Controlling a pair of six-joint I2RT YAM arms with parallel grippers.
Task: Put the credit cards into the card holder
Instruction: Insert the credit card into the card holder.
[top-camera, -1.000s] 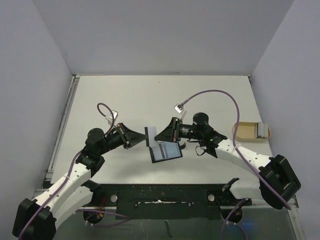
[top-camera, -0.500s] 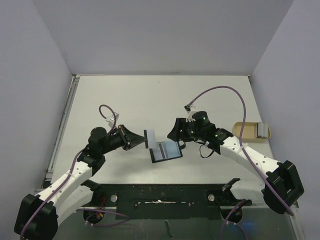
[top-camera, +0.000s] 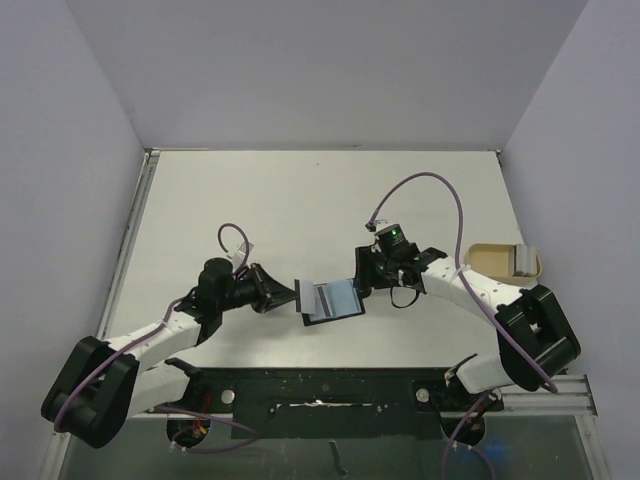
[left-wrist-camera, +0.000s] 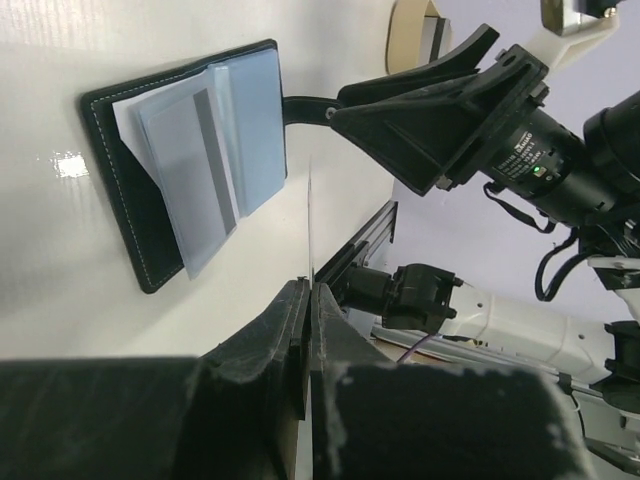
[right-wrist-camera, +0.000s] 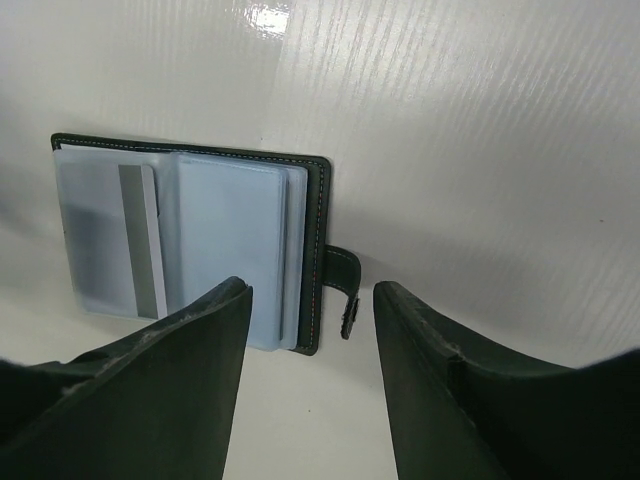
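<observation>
Card holder (top-camera: 342, 300) lies open, long axis left-right, tab (right-wrist-camera: 343, 290) pointing right.

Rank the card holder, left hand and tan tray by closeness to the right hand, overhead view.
1. card holder, open on the table just left of the right hand.
2. left hand, gripping a credit card, at the holder's left edge.
3. tan tray, by the table's right edge.
</observation>
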